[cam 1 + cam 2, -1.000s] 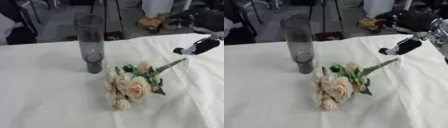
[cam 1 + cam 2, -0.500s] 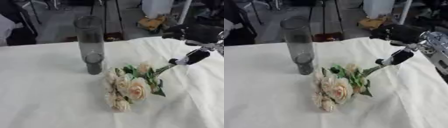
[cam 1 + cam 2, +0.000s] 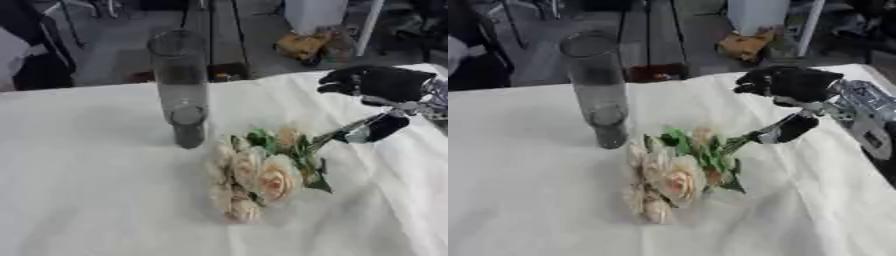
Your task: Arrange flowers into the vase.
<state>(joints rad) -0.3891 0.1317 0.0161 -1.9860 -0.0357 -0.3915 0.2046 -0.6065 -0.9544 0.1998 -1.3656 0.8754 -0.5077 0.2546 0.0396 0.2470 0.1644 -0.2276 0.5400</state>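
A tall grey glass vase (image 3: 179, 85) stands upright on the white cloth, left of centre. A bunch of cream roses (image 3: 258, 175) with green leaves lies flat in front of it, its stems (image 3: 756, 135) pointing up and right. My black right hand (image 3: 385, 85) hovers over the stem ends, with its fingers bent forward well above them. Its thumb (image 3: 378, 127) hangs down right at the stem tips, and nothing is clasped. The left hand does not show.
The white cloth (image 3: 87, 190) covers the whole table, whose far edge runs just behind the vase. Beyond it are stand legs (image 3: 197, 30), a yellowish object (image 3: 302, 45) on the floor and a white bin (image 3: 315, 12).
My right hand has moved left and lower, from the right edge to above the stem ends. Vase and roses lie as before.
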